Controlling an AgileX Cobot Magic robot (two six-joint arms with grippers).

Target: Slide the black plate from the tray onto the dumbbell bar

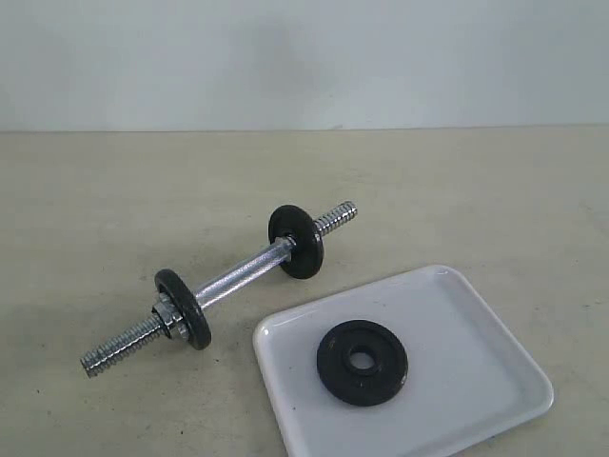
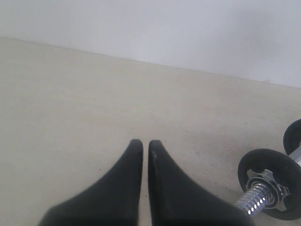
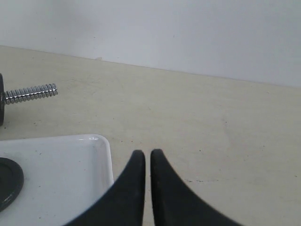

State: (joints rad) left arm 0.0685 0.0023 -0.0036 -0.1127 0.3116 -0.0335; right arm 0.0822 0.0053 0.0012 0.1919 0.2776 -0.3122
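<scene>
The desk point(image 1: 114, 190) was the biggest thing, pale and flat. Toward its near right corner sat the tray point(image 1: 481, 319), white and shiny. The dumbbell bar point(image 1: 240, 274) lay on the desk just beside the tray's far left corner, on a slant. It already carried two other plates point(image 1: 296, 241), and a nut point(image 1: 164, 318) sat against the one nearer the desk's left edge. The black plate point(image 1: 362, 363) lay flat on the tray, a little left of the tray's middle, apart from the bar.

The left gripper point(image 2: 145, 143) hung over bare desk near the nut end of the bar, pinched closed and holding nothing. The right gripper point(image 3: 144, 153) hung just beside the tray's rim, also closed and empty.

So the job looked not yet begun — no gripper touched the plate. Next, the right gripper, which was closer, would likely need to spread its fingers and reach over the rim. The plate lay flat, so getting a finger under its edge could be tricky. Then the hole would have to line up with the bar's bare screw end — the one without the nut.
</scene>
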